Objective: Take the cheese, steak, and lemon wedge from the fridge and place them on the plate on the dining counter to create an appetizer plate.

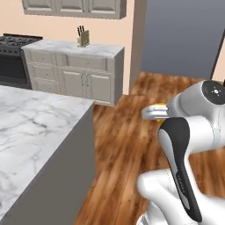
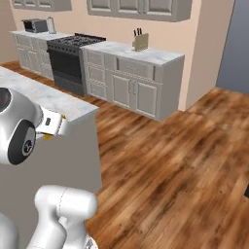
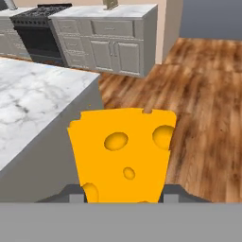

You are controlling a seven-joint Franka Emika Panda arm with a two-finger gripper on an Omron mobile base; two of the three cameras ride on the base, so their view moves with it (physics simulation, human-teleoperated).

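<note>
Pinching the cheese (image 3: 122,153) between its fingertips, the claw (image 3: 124,194) is held up off the wood floor (image 3: 208,104), just beside the marble dining bench (image 3: 33,104), presumably so the wedge can be carried over that bench toward a plate. No writing or brand can be read anywhere.

open wood floor (image 2: 175,160) right; dining counter (image 1: 30,132) corner blocks left.

Wood floor (image 2: 185,160), grey cabinets (image 2: 131,87), stove (image 2: 68,61)
</note>
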